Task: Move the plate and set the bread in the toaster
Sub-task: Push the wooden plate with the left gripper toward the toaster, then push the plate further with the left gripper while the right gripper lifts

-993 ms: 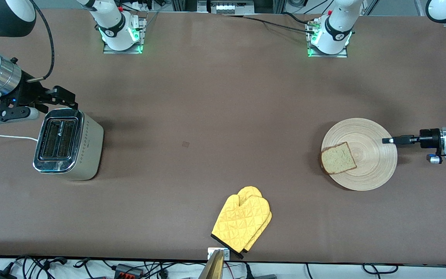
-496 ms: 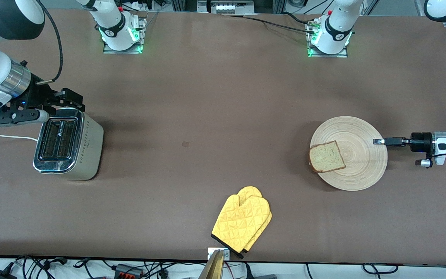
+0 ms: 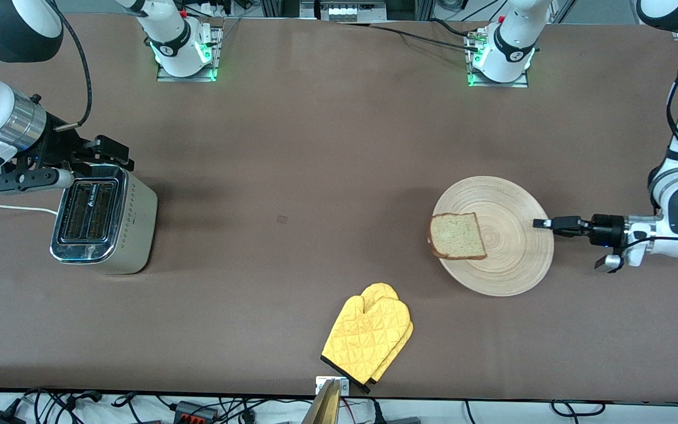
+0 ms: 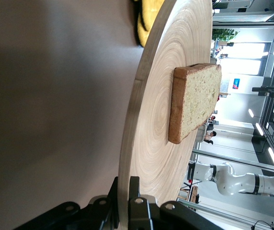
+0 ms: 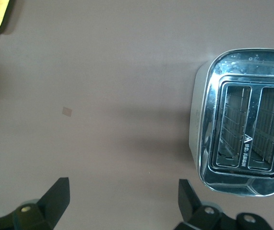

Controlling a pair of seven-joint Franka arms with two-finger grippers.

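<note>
Pale ring-grained plate (image 3: 507, 259) held above tabletop (image 3: 315, 176), left gripper (image 3: 542, 224) jaws clamping its 3 o'clock rim, brown-crusted bread (image 3: 458, 236) at its 9 o'clock edge, right gripper (image 3: 89, 159) jaws wide open over chrome-topped toaster (image 3: 103, 219)

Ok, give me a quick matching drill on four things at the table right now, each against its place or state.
Things:
1. light-wood round plate
2. square brown-crusted bread slice
3. cream two-slot toaster
4. yellow quilted oven mitt

States:
A. slots empty, open right gripper over it
B. lying on the plate
C. rim clamped by the shut left gripper
D. nearest the front camera, untouched

Pairs: 1-C, 2-B, 3-A, 4-D
</note>
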